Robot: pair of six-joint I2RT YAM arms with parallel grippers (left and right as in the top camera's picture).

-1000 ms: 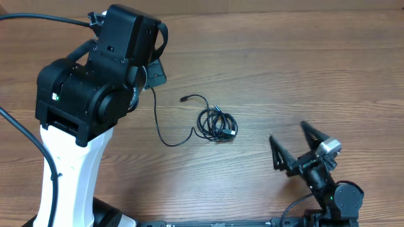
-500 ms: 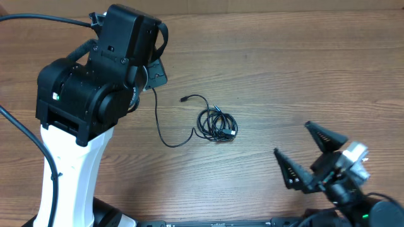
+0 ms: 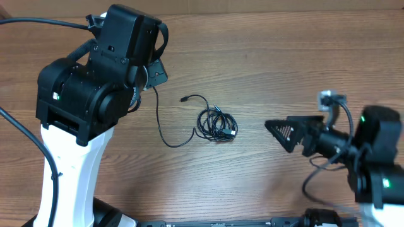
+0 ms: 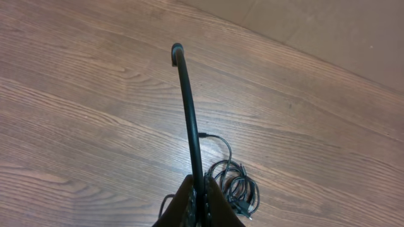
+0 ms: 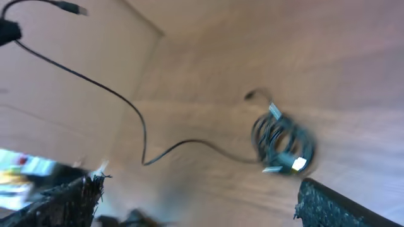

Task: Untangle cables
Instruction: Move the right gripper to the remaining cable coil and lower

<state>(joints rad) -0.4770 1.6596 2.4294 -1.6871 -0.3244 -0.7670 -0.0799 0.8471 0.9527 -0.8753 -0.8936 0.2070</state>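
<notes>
Presently, the cables (image 3: 218,124) lie on the wooden table (image 3: 284,57) as one small tangled coil near its middle. One long strand (image 3: 158,126) leaves the coil on its left side, loops low, then runs up to the left pincer (image 3: 156,74). A short tail (image 3: 192,97) with a small plug end curves off the top of the coil and rests free on the wood.

Left pincer: fingers pressed together, pinching the long strand close to its end. In the left wrist view a stub of that strand stands out past the closed fingertips, and the coil lies on the table beyond them, slightly right.

Right pincer (image 3: 284,130): spread wide, holding nothing. From overhead it sits to the right of the coil with its tips pointing toward it, apart from it and touching no cable. The right wrist view is blurred, but it shows both fingers far apart at the lower corners. The coil lies ahead of them, nearer the right-hand finger.
</notes>
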